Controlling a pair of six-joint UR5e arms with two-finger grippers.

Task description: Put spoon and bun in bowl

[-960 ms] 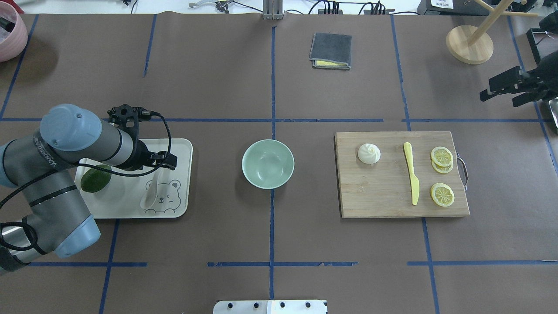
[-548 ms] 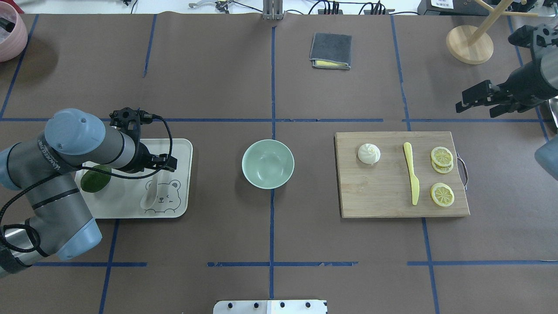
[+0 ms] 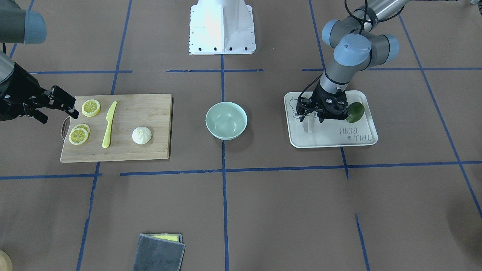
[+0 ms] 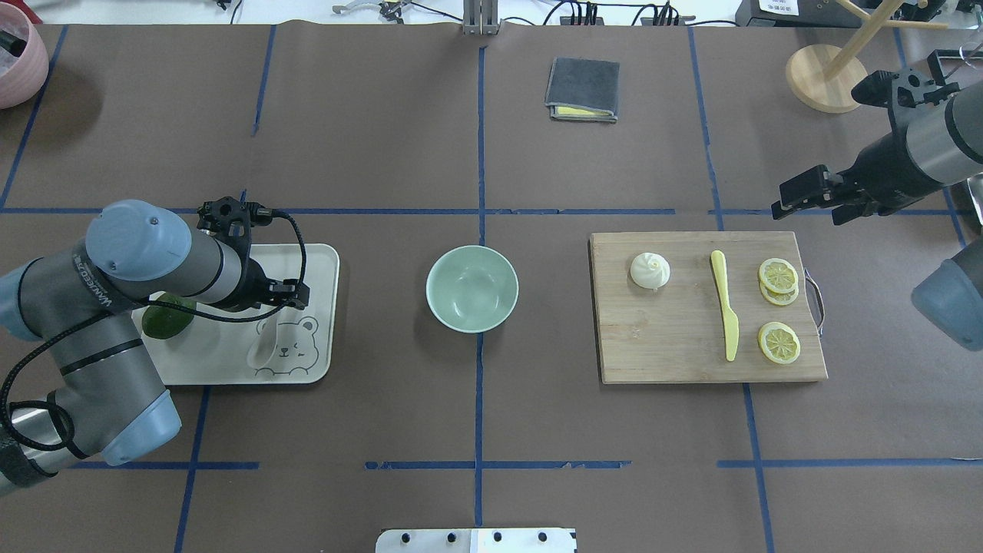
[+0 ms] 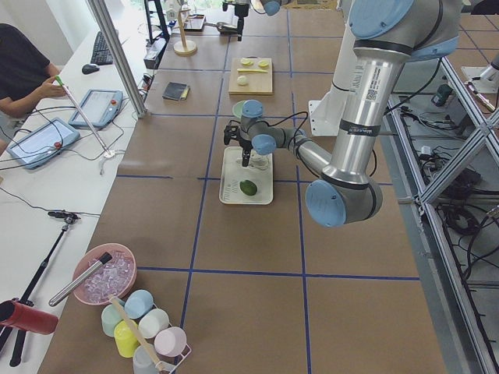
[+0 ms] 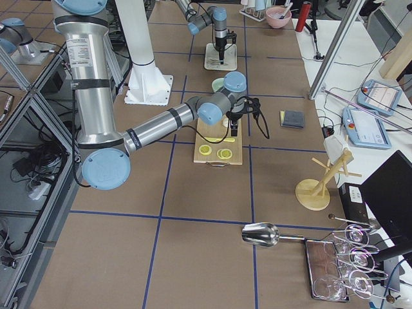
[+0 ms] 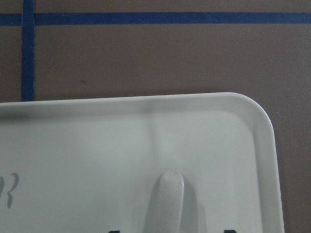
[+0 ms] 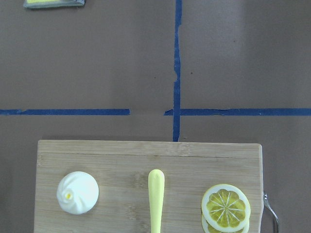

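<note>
Left gripper, jaws apart over the spoon handle on the bear tray at 9 o'clock of the bowl overhead, could pinch just the smooth tip and drop it; right gripper, jaws apart, hovers at 2 o'clock of the bun.

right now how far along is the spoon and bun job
Done: nothing, the bowl is empty. In hand: the left tool hangs open over the spoon on the tray. Left: both moves; the bun lies on the cutting board, the right tool open off its far corner.
</note>
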